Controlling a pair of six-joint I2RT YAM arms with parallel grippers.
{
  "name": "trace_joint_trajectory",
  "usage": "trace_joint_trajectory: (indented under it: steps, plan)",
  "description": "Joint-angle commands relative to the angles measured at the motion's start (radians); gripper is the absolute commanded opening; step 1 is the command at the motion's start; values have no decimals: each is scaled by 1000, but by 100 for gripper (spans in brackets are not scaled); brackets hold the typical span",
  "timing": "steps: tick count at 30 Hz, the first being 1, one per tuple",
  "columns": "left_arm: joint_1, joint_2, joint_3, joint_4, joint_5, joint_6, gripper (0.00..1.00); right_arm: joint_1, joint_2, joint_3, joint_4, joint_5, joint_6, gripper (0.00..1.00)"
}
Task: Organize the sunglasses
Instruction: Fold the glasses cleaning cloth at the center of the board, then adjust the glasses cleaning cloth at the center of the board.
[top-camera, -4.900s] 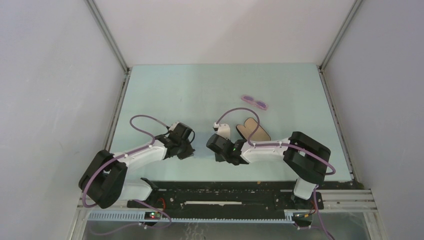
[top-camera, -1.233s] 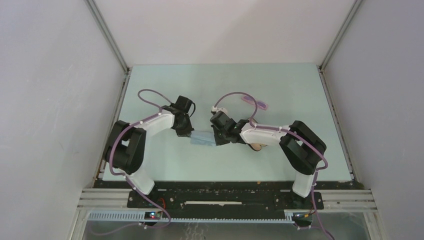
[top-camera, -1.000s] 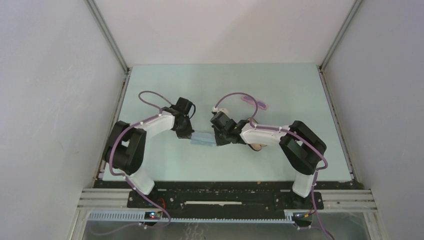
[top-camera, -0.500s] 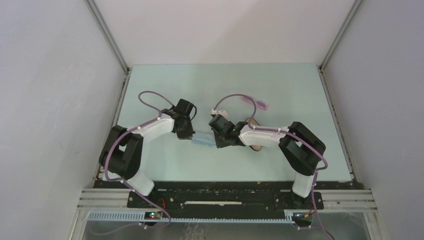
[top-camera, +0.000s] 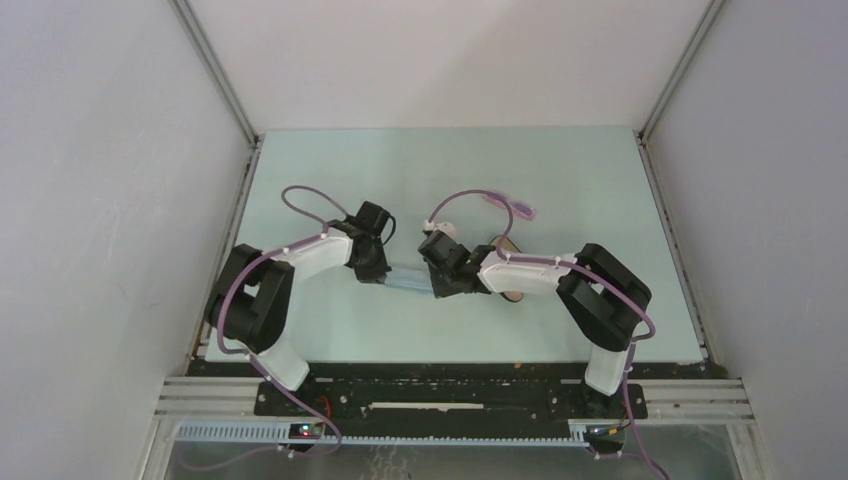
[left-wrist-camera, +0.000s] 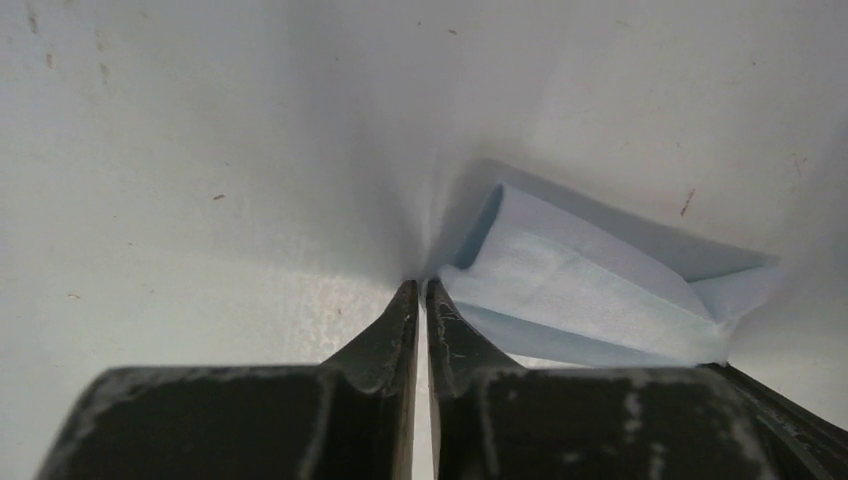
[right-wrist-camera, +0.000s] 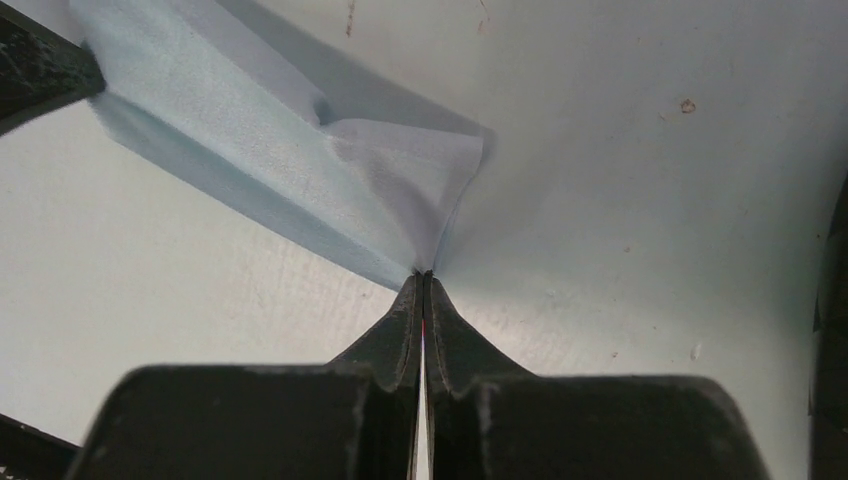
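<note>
The sunglasses (top-camera: 511, 206) lie bare on the worktop (top-camera: 330, 170), right of its middle and nearer the far edge than the near one, with neither arm touching them. Just nearer than them, the tan case (top-camera: 503, 243) lies largely hidden under the right forearm, so whether it stands open cannot be told from above.

Both arms are busy with the light blue cloth (top-camera: 405, 282), which hangs folded between them around the middle of the worktop. The right gripper (right-wrist-camera: 422, 275) is clamped on one corner, its fingers pressed together on the fabric. The left gripper (left-wrist-camera: 420, 288) has its fingers all but together at the opposite end. It seems to pinch that edge, though the wrist view leaves the bite itself unclear.

Judged from this, the task is in an early stage: the cloth is being handled, perhaps folded or spread. The glasses are not yet picked up, and nothing shows them cased. Placing them and tidying the cloth remain.
</note>
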Motion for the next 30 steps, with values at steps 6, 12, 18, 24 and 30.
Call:
trace_joint_trajectory:
  steps: [6, 12, 18, 24, 30]
  plan:
    - [6, -47, -19, -17, -94, -28, 39, -15, -24, -17, -40, 36, -3, 19]
    - [6, -105, 4, -41, -132, -13, 43, -30, -90, -17, -59, 43, -20, 28]
    - [6, -173, -13, 35, -87, 38, 48, -108, -168, -46, -32, -16, -17, 30]
    - [6, -154, -8, 115, 3, 70, 56, -161, -159, -49, 2, -79, -14, 30]
    - [6, -108, 16, 107, 37, 122, 40, -193, -116, -18, 1, -166, -56, 32]
